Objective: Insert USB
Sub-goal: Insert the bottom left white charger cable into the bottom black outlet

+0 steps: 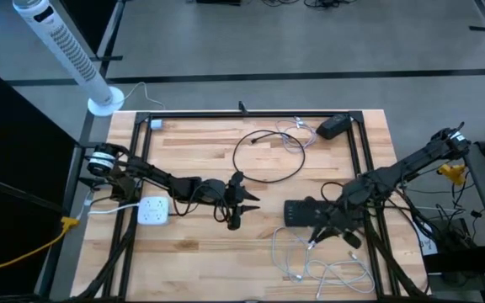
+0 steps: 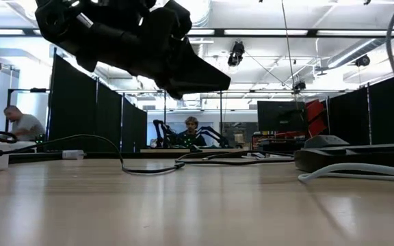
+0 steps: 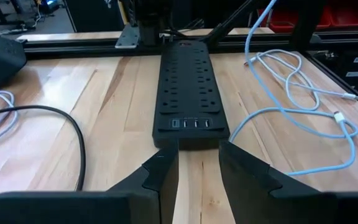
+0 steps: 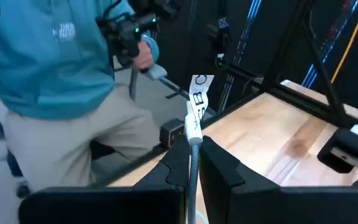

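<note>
From above, the left gripper (image 1: 236, 209) sits low of centre on the wooden table (image 1: 200, 252), pointed right toward the black power strip (image 1: 303, 212), which lies right of centre; that looks like a lining-up pose, its empty fingers facing the strip's near end. The right gripper (image 1: 317, 238) hangs just below the strip in the lower right, with a white USB cable (image 1: 289, 257) trailing off beneath it in loops, so the plug is kept close to where it has to go. Down at table height, one dark arm (image 2: 135, 41) fills the upper left, lifted clear of the wood, and a black cable (image 2: 125, 164) snakes across mid-frame; a seated person shows far behind, well away from the work. Through the left wrist camera, the two fingers (image 3: 160, 177) stand partly apart at the bottom with nothing between them, and the strip's row of USB ports (image 3: 190, 123) is dead centre just beyond, the target squarely in sight. Through the right wrist camera, the fingers (image 4: 176, 165) are pinched tight on the white cable just below its USB plug (image 4: 193, 129), plug tip standing up in mid-frame with a white tag (image 4: 199, 93) above it, gripped short, I'd judge, so the tip stays steady for insertion; a person in a teal top sits at upper left.
</note>
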You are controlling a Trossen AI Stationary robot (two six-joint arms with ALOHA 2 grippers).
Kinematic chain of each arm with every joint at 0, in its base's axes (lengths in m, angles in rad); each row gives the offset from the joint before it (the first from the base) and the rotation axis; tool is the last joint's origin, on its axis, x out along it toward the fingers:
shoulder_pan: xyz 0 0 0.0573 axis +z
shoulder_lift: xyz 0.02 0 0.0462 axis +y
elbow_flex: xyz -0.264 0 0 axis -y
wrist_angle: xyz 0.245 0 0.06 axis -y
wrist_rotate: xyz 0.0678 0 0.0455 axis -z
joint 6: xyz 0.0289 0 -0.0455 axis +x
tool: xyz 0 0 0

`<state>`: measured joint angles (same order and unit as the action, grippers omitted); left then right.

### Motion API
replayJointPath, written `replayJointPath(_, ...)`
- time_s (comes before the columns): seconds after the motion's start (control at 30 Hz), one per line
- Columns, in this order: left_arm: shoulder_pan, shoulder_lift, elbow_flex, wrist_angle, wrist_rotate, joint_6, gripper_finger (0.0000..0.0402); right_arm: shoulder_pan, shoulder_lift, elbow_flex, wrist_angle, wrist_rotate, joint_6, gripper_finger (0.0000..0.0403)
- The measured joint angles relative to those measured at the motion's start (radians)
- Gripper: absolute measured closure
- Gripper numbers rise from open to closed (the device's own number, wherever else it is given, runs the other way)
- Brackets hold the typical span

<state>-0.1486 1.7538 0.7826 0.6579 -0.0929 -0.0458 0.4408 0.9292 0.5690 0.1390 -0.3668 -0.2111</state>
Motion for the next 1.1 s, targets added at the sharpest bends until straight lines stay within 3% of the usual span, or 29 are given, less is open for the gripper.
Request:
replayJointPath(0.07, -0.001, 0.0, 0.0, -0.013, 0.0, -0.009, 0.0296, -0.002, -0.005, 0.0, -0.005, 0.006, 0.077, 0.0393)
replayJointPath(0.13, -0.001, 0.0, 0.0, -0.041, -0.001, -0.019, 0.0295, -0.002, -0.007, 0.009, -0.054, 0.081, 0.184, 0.0393)
replayJointPath(0.27, -0.001, 0.0, 0.0, -0.065, -0.003, -0.024, 0.0296, -0.003, 0.014, 0.104, -0.34, 0.243, 0.338, 0.0393)
replayJointPath(0.53, -0.001, 0.0, 0.0, -0.073, -0.003, -0.024, 0.0298, -0.024, 0.164, 0.367, -0.822, 0.378, 0.501, 0.0393)
replayJointPath(0.63, -0.001, 0.0, 0.0, -0.071, -0.003, -0.028, 0.0298, -0.025, 0.239, 0.425, -0.866, 0.429, 0.441, 0.0394)
replayJointPath(0.73, -0.001, 0.001, 0.0, -0.027, 0.037, -0.068, 0.0297, 0.011, 0.296, 0.441, -0.816, 0.511, 0.273, 0.0394)
replayJointPath(0.8, 0.0, 0.001, 0.0, 0.046, 0.149, -0.108, 0.0299, 0.04, 0.333, 0.441, -0.771, 0.63, 0.167, 0.0394)
replayJointPath(0.9, -0.001, 0.001, 0.0, 0.175, 0.269, -0.191, 0.0304, 0.089, 0.391, 0.44, -0.742, 0.915, 0.075, 0.0394)
replayJointPath(1.0, 0.004, 0.001, 0.0, 0.231, 0.277, -0.264, 0.0309, 0.133, 0.449, 0.439, -0.722, 1.146, 0.005, 0.0394)
replayJointPath(1.1, 0.021, 0.001, 0.0, 0.241, 0.277, -0.307, 0.0305, 0.158, 0.505, 0.439, -0.7, 1.281, -0.043, 0.0394)
